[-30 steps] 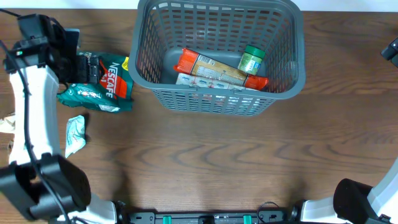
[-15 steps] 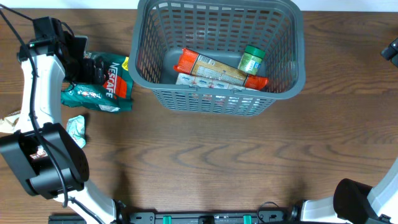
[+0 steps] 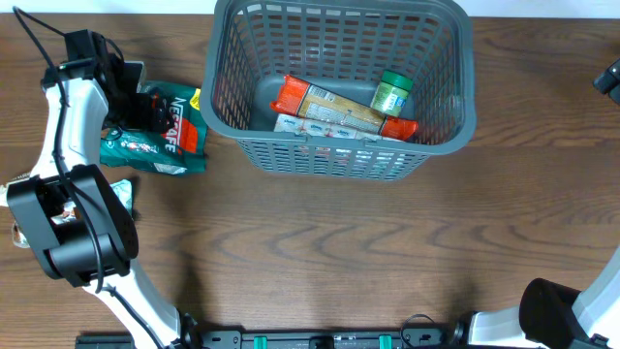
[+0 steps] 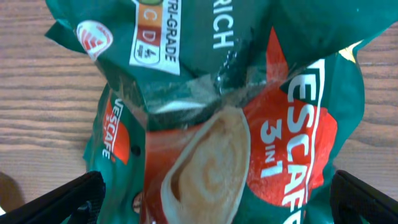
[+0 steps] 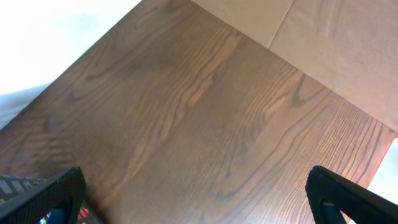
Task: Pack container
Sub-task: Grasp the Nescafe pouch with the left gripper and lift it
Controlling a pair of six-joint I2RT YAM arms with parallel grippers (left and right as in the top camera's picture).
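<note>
The dark grey lattice container [image 3: 441, 131] stands at the back middle of the table. It holds an orange-and-tan packet [image 3: 329, 105], a white packet [image 3: 320, 126] and a small green jar [image 3: 392, 93]. A green and red Nescafe bag [image 3: 172, 121] lies left of the container. My left gripper [image 3: 145, 107] is open, low over the Nescafe bag [image 4: 249, 143], with a finger on either side of it. My right gripper [image 5: 199, 205] is open and empty above bare table at the far right.
A crumpled white-and-green wrapper [image 3: 118, 199] lies on the table near the left arm. A pale packet [image 3: 15, 194] sits at the left edge. The right arm [image 3: 608, 76] shows only at the right edge of the overhead view.
My left gripper has moved down toward the table, and now straddles the Nescafe bag. The right arm and the container have not moved.
</note>
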